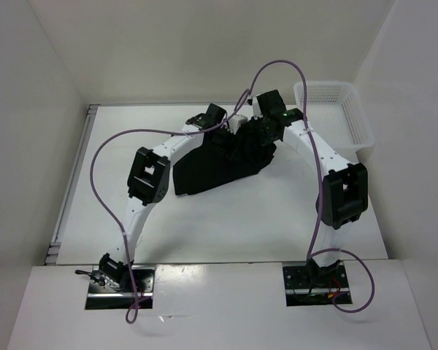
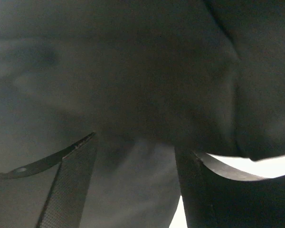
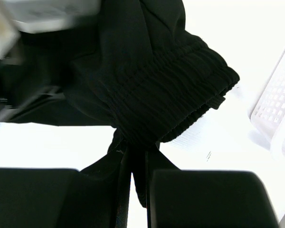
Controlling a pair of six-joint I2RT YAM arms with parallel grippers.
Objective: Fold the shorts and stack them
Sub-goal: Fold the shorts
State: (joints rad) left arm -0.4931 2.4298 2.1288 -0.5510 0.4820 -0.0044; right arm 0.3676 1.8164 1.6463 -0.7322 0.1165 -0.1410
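The black shorts (image 1: 212, 168) lie spread on the white table, their far end lifted and bunched between the two arms. My right gripper (image 1: 260, 136) is shut on the gathered elastic waistband (image 3: 166, 80), and the cloth is pinched tight between its fingers (image 3: 137, 159). My left gripper (image 1: 232, 133) hovers close over the same end. In the left wrist view its jaws (image 2: 135, 142) stand wide apart, and dark cloth (image 2: 147, 80) fills the frame behind and between them without being pinched.
A white mesh basket (image 1: 337, 111) stands at the back right corner, and its wall shows at the right edge of the right wrist view (image 3: 275, 107). White walls enclose the table (image 1: 241, 226) on three sides. Purple cables loop above both arms.
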